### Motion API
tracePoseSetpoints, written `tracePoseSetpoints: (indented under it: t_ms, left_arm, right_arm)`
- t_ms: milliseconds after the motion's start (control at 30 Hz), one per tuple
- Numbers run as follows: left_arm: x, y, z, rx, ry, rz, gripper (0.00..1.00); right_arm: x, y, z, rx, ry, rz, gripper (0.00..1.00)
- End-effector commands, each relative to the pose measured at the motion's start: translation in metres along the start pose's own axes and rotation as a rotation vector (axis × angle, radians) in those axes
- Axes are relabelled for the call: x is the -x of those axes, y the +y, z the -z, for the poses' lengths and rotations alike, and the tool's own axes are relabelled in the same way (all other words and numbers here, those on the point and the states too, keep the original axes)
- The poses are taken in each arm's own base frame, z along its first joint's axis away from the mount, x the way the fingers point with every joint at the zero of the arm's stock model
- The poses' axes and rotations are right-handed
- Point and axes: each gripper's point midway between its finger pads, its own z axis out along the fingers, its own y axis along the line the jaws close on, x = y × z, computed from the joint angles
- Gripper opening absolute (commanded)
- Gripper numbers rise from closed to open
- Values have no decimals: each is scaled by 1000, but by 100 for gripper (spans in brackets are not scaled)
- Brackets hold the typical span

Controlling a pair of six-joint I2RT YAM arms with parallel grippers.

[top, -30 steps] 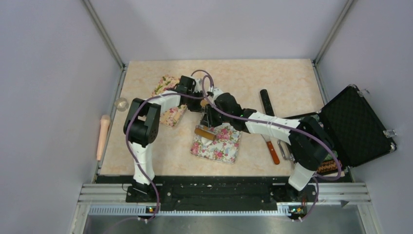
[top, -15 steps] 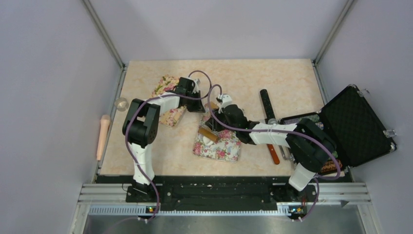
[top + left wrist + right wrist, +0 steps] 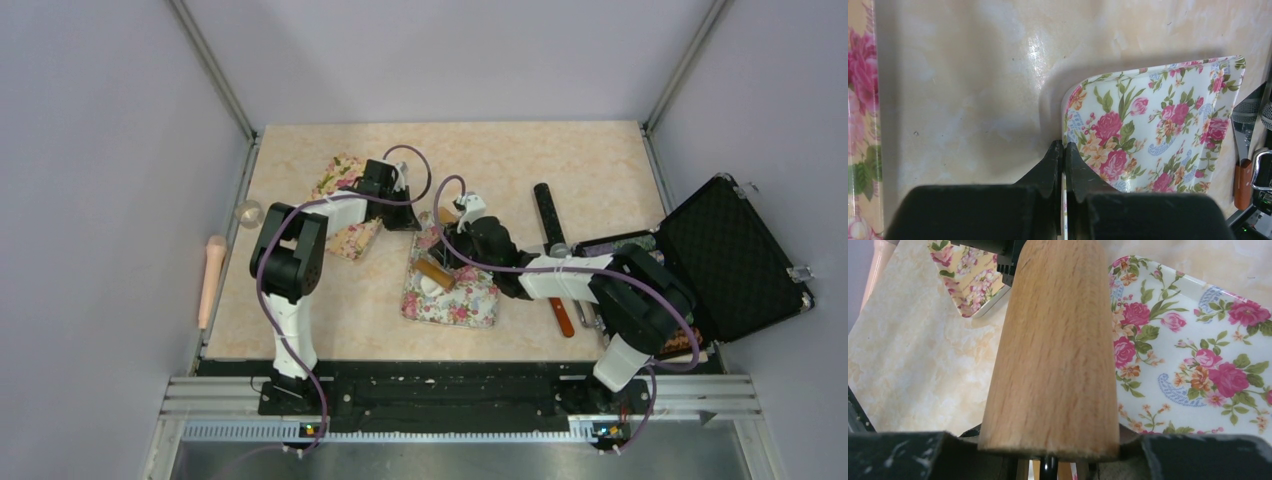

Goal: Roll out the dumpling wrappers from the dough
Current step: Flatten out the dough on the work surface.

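A white floral tray [image 3: 455,300] lies mid-table. My left gripper [image 3: 415,222] is at its far left corner. In the left wrist view that gripper [image 3: 1064,150] is shut on the thin rim of the tray [image 3: 1158,125]. My right gripper [image 3: 447,268] is shut on a short wooden roller [image 3: 433,271] over the tray's left part. The roller [image 3: 1058,340] fills the right wrist view, clamped between the fingers of the gripper [image 3: 1048,442], with the tray [image 3: 1198,365] below. A small white piece of dough [image 3: 427,286], perhaps a dumpling wrapper, shows beside the roller; its shape is unclear.
A yellow floral tray [image 3: 350,235] lies under the left arm. A black microphone [image 3: 548,215] and an orange-handled knife [image 3: 562,312] lie right of the white tray. An open black case [image 3: 730,260] stands at the right edge. A pale wooden pin [image 3: 211,280] and a small ball [image 3: 248,212] sit by the left wall.
My left gripper has shut on the white tray's rim. The right arm has swung lower and a little right with the roller, and the tray has turned slightly.
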Motion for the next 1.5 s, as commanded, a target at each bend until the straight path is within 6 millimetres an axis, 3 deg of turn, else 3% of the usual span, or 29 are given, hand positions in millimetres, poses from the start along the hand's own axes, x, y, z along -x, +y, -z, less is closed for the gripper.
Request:
tracePoseSetpoints:
  t_ms: [0,267,633,700,800,933,1033,1200,1300,1467]
  left_arm:
    - [-14,28,4,88,30,21,0]
    - [-12,25,8,79,22,20,0]
    - [-9,22,12,72,9,17,0]
    - [-9,22,12,68,11,15,0]
    - [-8,20,12,61,10,16,0]
    - [-9,20,10,55,10,19,0]
    - [-10,19,8,46,16,27,0]
    - [-13,17,6,28,26,29,0]
    - [-14,17,4,25,31,31,0]
    - [-14,17,3,26,28,33,0]
  right_arm:
    - [-89,-97,29,-309,295,180,0]
    - [-90,-116,38,-390,302,261,0]
    - [-82,-120,39,-416,280,282,0]
    - [-66,-121,38,-441,240,288,0]
    - [-20,-121,38,-492,131,316,0]
    - [55,-89,42,-413,-28,371,0]
    - [83,-54,41,-283,-28,391,0]
    - [102,12,42,-2,-28,400,0]
    - [105,41,37,60,-23,390,0]
    - [96,51,16,-31,-5,180,0]
